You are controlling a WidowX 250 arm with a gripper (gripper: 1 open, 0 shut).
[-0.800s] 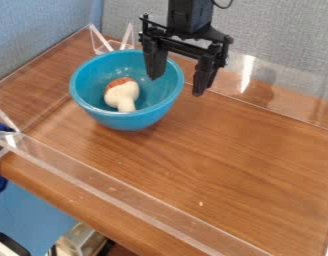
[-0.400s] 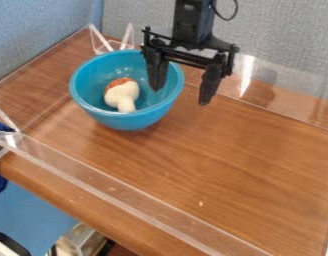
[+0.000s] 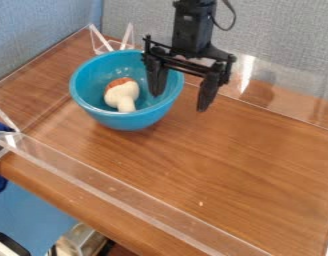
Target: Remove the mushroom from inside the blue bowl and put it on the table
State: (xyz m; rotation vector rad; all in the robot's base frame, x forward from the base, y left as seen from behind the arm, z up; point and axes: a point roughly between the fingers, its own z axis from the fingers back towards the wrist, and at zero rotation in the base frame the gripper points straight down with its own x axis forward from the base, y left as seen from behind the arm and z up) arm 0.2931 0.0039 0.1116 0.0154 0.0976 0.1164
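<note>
Black and pointing straight down, my gripper [image 3: 182, 83] hangs with its two fingers [image 3: 208, 88] spread as wide as they go, holding nothing. From my view one finger shows in front of the right rim of the blue bowl [image 3: 103, 108], the other out over bare wood to the right of it. I cannot tell whether the near finger touches the rim or hangs above it.

I see the mushroom [image 3: 121, 94] lying inside the bowl, tipped on its side, its orange-brown cap toward the far wall and the thick white stem toward me. It sits left of my gripper and apart from both fingers.

I have the bowl at the back left of the wooden table [image 3: 220, 150], near the corner. Low clear acrylic walls [image 3: 87, 170] run around the tabletop; the rear one passes just behind my gripper and the bowl, and a blue-grey fabric backdrop [image 3: 47, 25] rises behind it. Nothing stands between my gripper and the mushroom. To the right and toward me I see only glossy wood grain.
</note>
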